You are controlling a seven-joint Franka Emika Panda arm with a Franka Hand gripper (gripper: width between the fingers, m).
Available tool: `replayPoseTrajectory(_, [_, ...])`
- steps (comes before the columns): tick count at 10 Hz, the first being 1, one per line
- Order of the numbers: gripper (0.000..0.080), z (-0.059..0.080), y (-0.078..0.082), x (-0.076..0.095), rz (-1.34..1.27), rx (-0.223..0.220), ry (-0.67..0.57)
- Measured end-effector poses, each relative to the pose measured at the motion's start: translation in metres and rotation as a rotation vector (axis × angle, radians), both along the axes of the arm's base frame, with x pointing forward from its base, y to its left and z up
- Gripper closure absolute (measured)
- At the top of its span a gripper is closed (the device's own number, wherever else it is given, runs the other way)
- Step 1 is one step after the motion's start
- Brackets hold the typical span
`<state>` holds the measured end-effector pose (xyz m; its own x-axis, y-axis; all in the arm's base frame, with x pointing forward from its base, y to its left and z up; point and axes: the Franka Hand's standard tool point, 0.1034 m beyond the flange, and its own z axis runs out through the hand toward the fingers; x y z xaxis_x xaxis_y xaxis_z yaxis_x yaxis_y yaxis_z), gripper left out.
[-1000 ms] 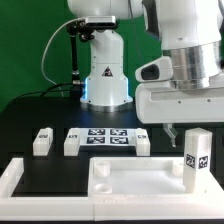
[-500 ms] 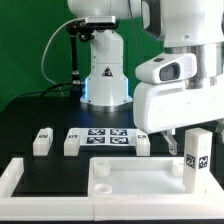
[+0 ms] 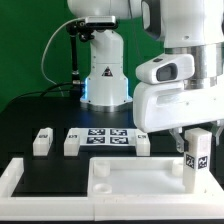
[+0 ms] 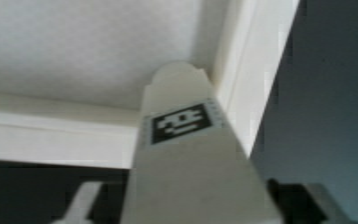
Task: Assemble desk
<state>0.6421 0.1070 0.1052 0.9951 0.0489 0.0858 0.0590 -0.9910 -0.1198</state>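
One upright leg [image 3: 196, 157] in the top panel's [image 3: 120, 182] recessed corner, fingers [image 4: 87, 205] closing around it.

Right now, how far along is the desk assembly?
Done: nothing clearly fixed. In hand: one white tagged block leg stands upright at a corner of the flat white top panel, jaws either side, grip unclear. Left: three white leg blocks lie loose on the black mat.

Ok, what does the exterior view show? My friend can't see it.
The robot's end effector is around an upright tagged white leg at a corner of the desk top. More legs and the marker board lie behind on the black mat.
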Motion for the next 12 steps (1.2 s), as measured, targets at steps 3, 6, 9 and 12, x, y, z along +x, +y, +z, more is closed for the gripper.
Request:
replayPoseTrajectory(3, [0.0511, 0.000, -0.001, 0.001, -0.293, 0.016, 0.032])
replayPoseTrajectory(6, [0.0511, 0.001, -0.006, 0.002, -0.830, 0.068, 0.100])
replayPoseTrajectory(9, [0.0509, -0.001, -0.005, 0.000, -1.187, 0.116, 0.181])
replayPoseTrajectory(12, [0.0509, -0.002, 0.005, -0.004, -1.206, 0.096, 0.187])
